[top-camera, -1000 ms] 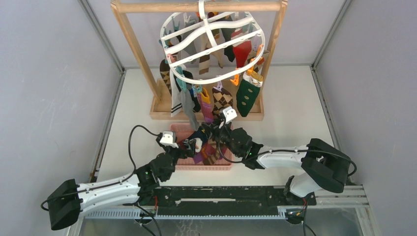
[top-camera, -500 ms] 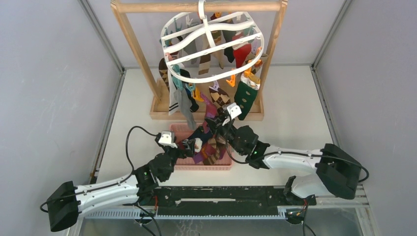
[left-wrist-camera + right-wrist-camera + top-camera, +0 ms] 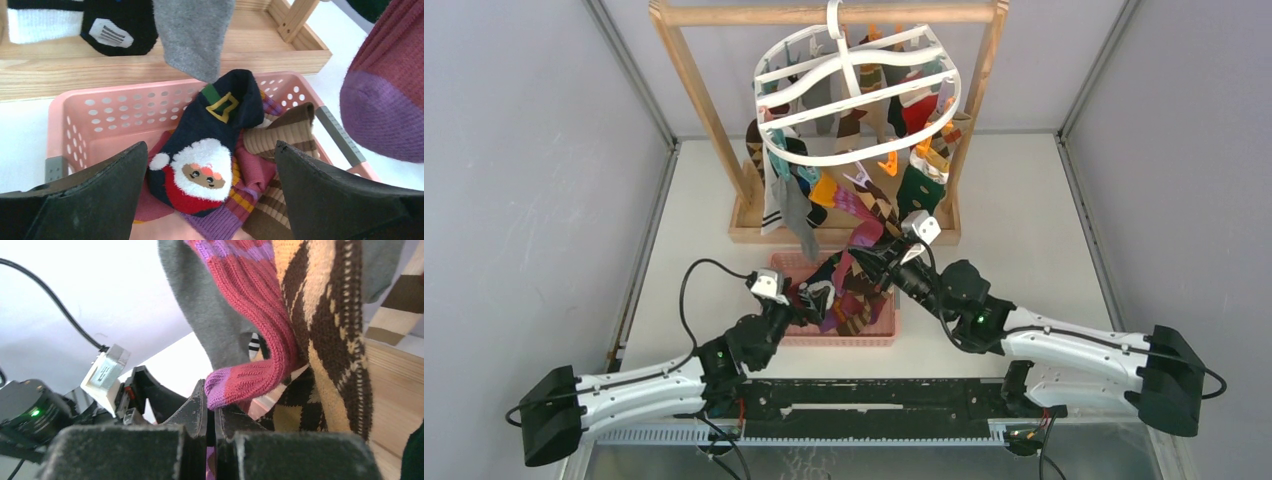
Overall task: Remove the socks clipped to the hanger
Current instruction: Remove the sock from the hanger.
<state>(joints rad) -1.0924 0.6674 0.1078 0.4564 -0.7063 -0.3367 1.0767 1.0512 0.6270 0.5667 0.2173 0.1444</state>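
Well, the socks (image 3: 919, 190) are soft and light, so I expect one will stretch before its clip lets go; I would take it low, at the toe, and pull steadily down. They hang from the hanger (image 3: 824, 158), above and behind the pink basket (image 3: 75, 125). Just above the basket's far edge, the right gripper (image 3: 211, 405) has its fingers pressed together, as it seems on the purple heel of the red and purple sock (image 3: 260, 315). Over the basket, the left gripper (image 3: 210, 150) is spread wide and holds nothing. Inside the basket lie a Santa sock (image 3: 200, 170) and some striped socks (image 3: 280, 135).
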